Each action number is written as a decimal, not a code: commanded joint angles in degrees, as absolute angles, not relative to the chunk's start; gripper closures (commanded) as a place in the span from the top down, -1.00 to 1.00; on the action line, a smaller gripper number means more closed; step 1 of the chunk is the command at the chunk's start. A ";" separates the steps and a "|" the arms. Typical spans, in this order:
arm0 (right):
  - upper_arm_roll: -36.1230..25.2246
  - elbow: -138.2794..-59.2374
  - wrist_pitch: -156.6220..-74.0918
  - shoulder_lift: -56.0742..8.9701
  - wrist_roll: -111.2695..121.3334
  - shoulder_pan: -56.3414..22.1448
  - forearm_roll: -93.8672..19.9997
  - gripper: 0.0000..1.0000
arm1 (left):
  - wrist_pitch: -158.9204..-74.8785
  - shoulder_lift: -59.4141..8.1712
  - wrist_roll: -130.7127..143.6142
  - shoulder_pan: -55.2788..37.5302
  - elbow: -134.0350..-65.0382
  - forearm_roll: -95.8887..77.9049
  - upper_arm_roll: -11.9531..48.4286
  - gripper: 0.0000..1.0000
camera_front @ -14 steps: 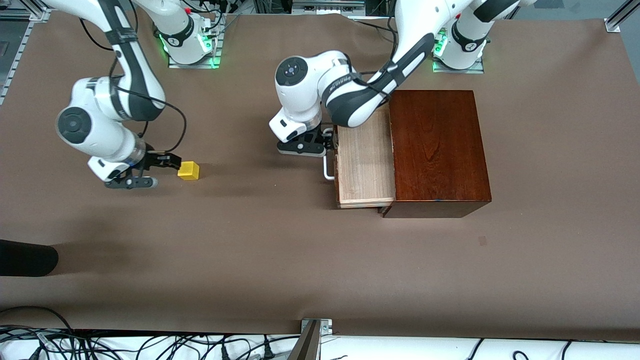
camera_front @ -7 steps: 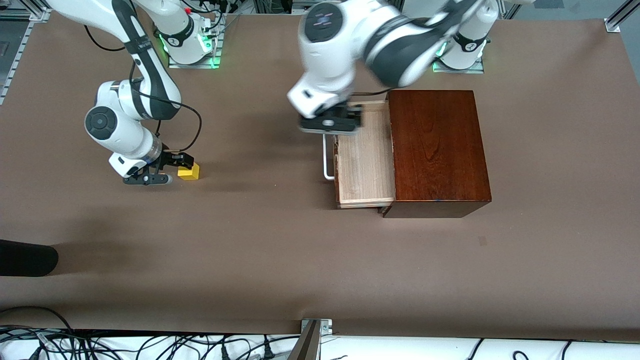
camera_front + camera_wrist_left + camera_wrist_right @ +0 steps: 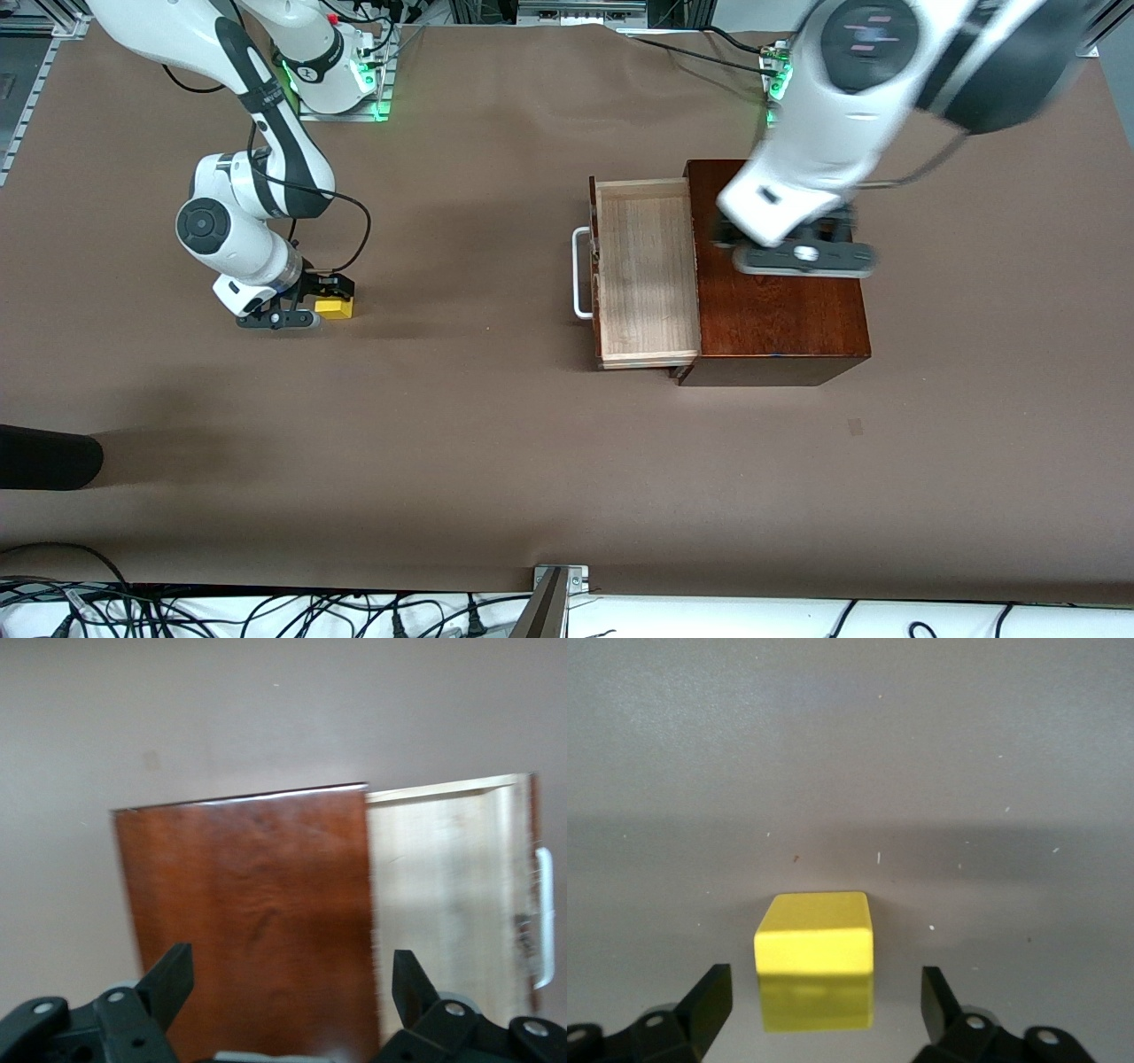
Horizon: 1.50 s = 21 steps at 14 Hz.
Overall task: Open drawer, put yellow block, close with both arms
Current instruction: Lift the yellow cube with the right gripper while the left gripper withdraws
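While the drawer (image 3: 645, 266) is standing pulled out of the mahogany box (image 3: 776, 266), I am seeing its pale tray run long from the robots' bases toward the front camera, with its mouth and white bar handle (image 3: 580, 272) pointing toward the right arm's end of the surface (image 3: 496, 443). The tray is lying bare inside.

The yellow block (image 3: 335, 307) is sitting on the surface well apart from the box, toward the right arm's end. It is resting flat, one face up, its edges squared to the right wrist camera, and I cannot make out a long axis on it.

I am holding the right tool (image 3: 321, 297) low at the block. Its fingers (image 3: 709, 1001) are standing apart on either side of the block with a gap showing at each side, so they are gripping nothing.

The left tool (image 3: 802, 252) is hanging in the air over the top of the box, blurred in the front view. In the left wrist view its fingers (image 3: 173, 979) are spread wide and holding nothing.
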State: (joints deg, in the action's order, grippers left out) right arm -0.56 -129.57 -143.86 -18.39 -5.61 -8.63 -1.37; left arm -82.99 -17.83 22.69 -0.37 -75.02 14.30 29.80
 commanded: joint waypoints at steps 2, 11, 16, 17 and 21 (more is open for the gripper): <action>-0.26 -130.43 -146.16 -19.68 -6.15 -8.61 -2.29 0.51 | -82.97 -11.17 12.31 2.82 -79.09 9.60 24.55 1.00; 5.79 -112.36 -120.27 -17.49 -7.12 -8.70 -1.67 -1.00 | -96.98 2.55 0.53 -2.02 -98.00 2.02 1.67 1.00; 7.91 -101.89 -112.61 -18.01 -7.21 -20.88 -1.23 -1.00 | -90.70 1.76 0.09 -1.06 -95.36 1.93 1.67 1.00; 7.91 -98.99 -110.15 -18.45 -7.03 -24.66 -1.14 -1.00 | -90.79 1.67 0.09 -1.05 -95.36 1.93 1.67 1.00; 7.91 -88.36 -108.37 -22.84 -6.59 -40.92 3.31 -1.00 | -90.88 1.14 0.09 -1.05 -95.01 1.85 1.67 1.00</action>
State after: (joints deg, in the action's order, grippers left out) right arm 8.70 -95.62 -110.78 -18.79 -6.72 -34.44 -0.16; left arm -91.49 1.68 1.20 -0.86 -96.00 2.60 2.10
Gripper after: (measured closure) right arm 0.445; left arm 0.000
